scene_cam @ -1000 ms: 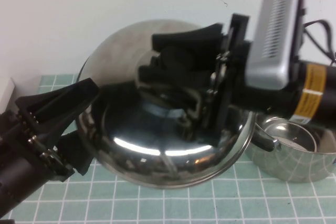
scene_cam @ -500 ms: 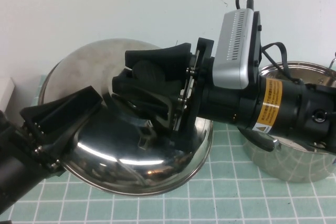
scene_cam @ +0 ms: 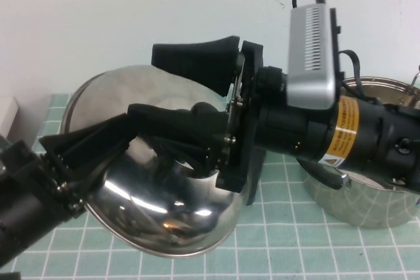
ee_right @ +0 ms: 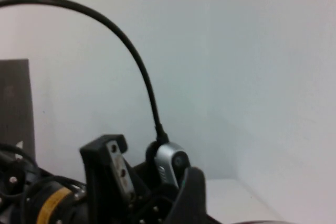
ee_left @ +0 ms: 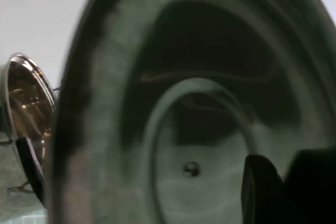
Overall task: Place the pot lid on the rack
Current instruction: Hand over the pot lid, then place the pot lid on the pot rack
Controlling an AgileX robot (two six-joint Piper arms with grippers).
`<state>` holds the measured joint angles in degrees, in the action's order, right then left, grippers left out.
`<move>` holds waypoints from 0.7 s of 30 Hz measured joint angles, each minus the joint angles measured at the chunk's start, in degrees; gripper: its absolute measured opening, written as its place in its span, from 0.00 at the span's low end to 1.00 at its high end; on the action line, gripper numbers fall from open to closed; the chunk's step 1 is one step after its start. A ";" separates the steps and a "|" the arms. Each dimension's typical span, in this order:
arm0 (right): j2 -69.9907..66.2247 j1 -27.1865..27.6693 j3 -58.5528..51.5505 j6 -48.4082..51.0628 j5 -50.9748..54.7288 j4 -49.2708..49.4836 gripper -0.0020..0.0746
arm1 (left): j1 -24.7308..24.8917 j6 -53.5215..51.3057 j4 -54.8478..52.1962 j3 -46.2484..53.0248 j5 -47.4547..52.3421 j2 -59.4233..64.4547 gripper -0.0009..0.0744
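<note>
L gripper comes in low on the left, fingers narrow & clamped on the left rim of the pot lid. Lid is held up off the desk, tilted, dome side facing the high cam; L wrist view is filled w/ its blurred underside. R gripper sits at mid-frame over the lid's top, fingers spread wide: upper one clear above the rim, lower one across the dome by the knob area, contact unclear. Steel pot stands on the green grid mat at far right, behind the R arm. Rack not seen.
</note>
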<state>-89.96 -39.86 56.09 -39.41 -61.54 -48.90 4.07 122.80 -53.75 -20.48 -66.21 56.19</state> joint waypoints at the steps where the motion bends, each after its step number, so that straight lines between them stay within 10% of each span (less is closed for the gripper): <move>1: 0.23 0.11 0.00 0.00 -1.17 0.11 0.84 | 0.00 -0.04 -0.69 -0.80 0.26 0.00 0.24; 11: 13.13 7.81 0.10 1.12 -2.45 -2.23 0.78 | 0.00 -0.95 -15.72 -17.86 5.31 0.08 0.24; 17: 29.93 12.02 0.44 -4.40 12.57 -25.86 0.22 | 0.00 2.20 -34.21 -31.71 13.14 4.24 0.23; 21: 39.61 12.14 0.29 -20.92 25.24 -47.16 0.06 | 0.00 4.17 -41.20 -37.35 13.64 9.98 0.23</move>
<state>-50.34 -27.72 56.38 -60.33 -36.29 -96.05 4.07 126.97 -94.96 -57.83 -52.56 66.16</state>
